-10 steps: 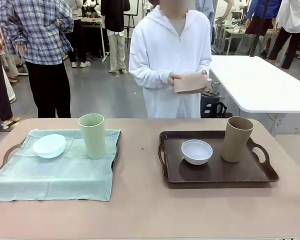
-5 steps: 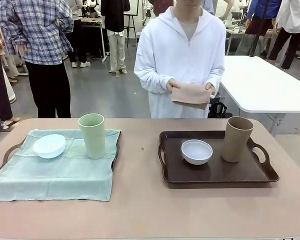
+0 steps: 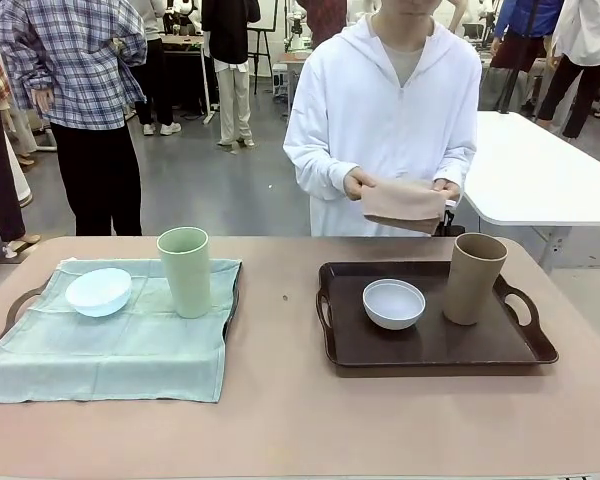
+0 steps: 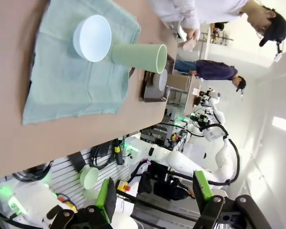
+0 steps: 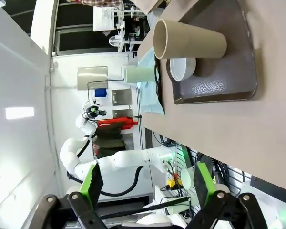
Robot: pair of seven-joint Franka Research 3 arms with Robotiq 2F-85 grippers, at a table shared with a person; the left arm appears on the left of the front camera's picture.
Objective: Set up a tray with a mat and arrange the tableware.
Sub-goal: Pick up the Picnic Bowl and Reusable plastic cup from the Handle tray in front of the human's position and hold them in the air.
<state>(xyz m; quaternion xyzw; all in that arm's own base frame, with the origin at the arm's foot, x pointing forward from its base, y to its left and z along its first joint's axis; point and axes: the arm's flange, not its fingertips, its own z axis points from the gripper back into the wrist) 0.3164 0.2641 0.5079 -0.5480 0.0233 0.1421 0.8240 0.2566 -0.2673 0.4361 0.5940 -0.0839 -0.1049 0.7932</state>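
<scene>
While both arms hang clear of the table [image 3: 300,420], left gripper [image 4: 155,195] is spread wide with nothing between the pads. Right gripper [image 5: 148,186] is the same: wide and empty.

Left side: green mat [image 3: 110,350] lies over the left tray [image 3: 18,300]. Blue bowl [image 3: 98,291] and green cup [image 3: 185,270] stand on it, just beside each other. That half looks done.

Right side: right tray [image 3: 430,352] is bare. White bowl [image 3: 394,303] and tan cup [image 3: 473,278] sit straight on it, apart. Person at the far edge holds a folded cloth [image 3: 405,203] in both hands [image 3: 356,183], above and behind that tray. My guess is it's the second mat.

Risks:
- The mat can't go down until bowl and cup come off the tray. Laid over them, it would tip the tall cup.
- Tan cup is tall and narrow-based. A high or off-centre pinch, or a finger clipping the rim on approach, could knock it onto the bowl.
- Bowl is shallow with a smooth rim, so a thin rim pinch may slip.
- The hands are near the tray's far edge. If the right arm reaches in at the same time, contact is possible.
- Green mat overhangs its tray at the front. Snag it and the cup on it goes over.

Versus a second ago: person has stepped toward picture right and now stands behind the right tray. The cloth is lower and nearer the tan cup. Trays, bowls and cups haven't shifted.
</scene>
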